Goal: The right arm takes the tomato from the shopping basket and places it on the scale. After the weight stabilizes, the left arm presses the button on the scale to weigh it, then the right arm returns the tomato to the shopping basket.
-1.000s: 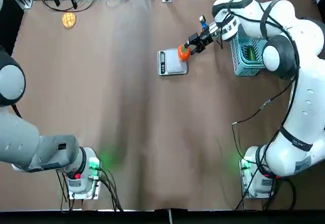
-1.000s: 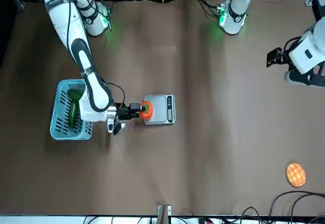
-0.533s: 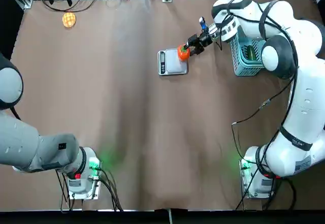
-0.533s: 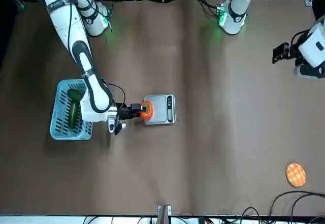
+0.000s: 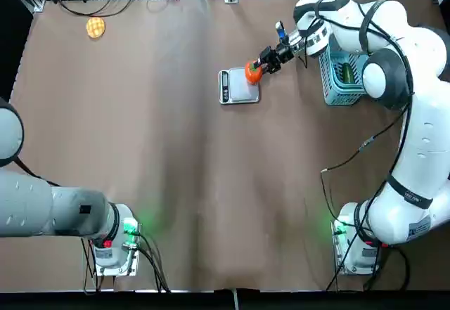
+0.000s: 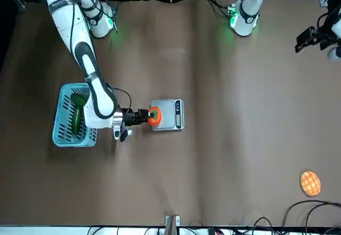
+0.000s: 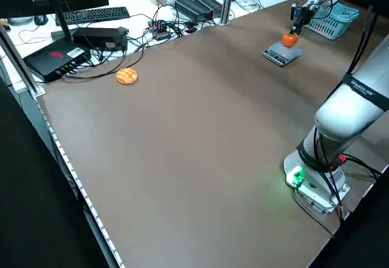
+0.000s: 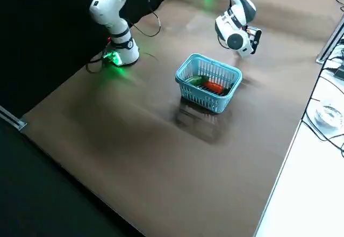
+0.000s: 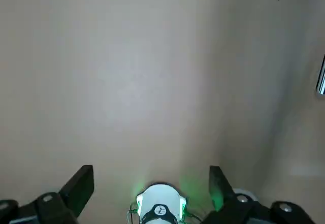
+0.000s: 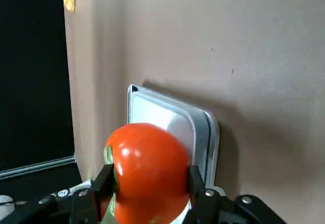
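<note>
My right gripper (image 10: pixel 147 196), reached far out and angled in from the right, holds the tomato (image 10: pixel 151 170) between its fingers at the right side of the scale (image 5: pixel 240 86). My left gripper (image 9: pixel 152 188) is wide, raised over the surface (image 5: pixel 176 169) at the left.

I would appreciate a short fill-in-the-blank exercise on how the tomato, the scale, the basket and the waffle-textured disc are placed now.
The tomato is between the fingers of the ____ gripper.
The light-blue basket holds a long ____ vegetable.
Along one edge of the silver-grey scale runs a narrow dark ____.
In the top view, the waffle-textured disc lies to the ____ of the scale.

Missing words: right; green; display strip; left
</note>
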You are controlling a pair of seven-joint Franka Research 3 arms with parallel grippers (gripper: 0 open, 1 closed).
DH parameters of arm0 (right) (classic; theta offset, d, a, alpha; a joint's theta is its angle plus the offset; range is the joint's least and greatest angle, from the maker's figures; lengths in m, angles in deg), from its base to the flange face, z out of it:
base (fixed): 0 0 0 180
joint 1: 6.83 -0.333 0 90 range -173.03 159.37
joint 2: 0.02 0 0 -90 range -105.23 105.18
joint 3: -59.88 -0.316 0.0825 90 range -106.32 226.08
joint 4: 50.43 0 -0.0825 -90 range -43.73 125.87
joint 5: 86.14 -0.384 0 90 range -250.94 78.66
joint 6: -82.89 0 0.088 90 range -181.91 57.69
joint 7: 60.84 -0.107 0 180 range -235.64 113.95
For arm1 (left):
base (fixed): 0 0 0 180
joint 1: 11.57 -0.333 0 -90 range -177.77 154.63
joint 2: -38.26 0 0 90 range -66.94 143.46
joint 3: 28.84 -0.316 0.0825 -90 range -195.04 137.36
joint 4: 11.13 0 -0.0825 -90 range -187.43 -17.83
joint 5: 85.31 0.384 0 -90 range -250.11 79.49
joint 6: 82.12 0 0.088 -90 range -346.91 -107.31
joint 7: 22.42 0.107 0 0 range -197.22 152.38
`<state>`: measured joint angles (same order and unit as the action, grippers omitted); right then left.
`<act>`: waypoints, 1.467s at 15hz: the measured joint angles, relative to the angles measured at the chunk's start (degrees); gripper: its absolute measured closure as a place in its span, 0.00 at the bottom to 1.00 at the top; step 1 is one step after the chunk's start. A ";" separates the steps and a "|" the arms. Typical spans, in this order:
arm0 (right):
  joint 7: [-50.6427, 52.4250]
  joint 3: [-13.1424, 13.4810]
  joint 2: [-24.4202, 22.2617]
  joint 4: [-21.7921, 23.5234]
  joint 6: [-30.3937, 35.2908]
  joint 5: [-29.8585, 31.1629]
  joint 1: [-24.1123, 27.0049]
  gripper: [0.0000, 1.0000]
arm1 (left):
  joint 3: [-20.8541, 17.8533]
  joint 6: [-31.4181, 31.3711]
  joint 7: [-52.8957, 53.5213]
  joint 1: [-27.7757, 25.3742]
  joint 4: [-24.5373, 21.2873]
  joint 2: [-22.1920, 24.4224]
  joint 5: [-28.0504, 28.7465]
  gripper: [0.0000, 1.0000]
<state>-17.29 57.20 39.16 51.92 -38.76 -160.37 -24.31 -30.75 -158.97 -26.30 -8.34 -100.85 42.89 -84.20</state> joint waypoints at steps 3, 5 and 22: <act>-3.51 1.22 -1.64 -0.87 1.30 1.73 0.01 0.37 | -1.59 -0.05 0.08 1.59 -1.76 1.54 0.00 0.00; -8.19 3.25 -4.86 -1.31 3.72 7.12 0.05 0.37 | -1.59 -2.87 -0.19 1.87 -5.24 2.92 -0.01 0.00; -22.32 19.50 -25.69 -0.14 12.12 65.23 1.35 0.37 | -0.77 -9.64 -0.47 -0.15 -7.99 3.02 -2.69 0.00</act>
<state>-39.61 76.70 13.46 51.78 -26.64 -95.14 -22.96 -31.52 -168.61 -26.77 -8.49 -108.84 45.92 -86.89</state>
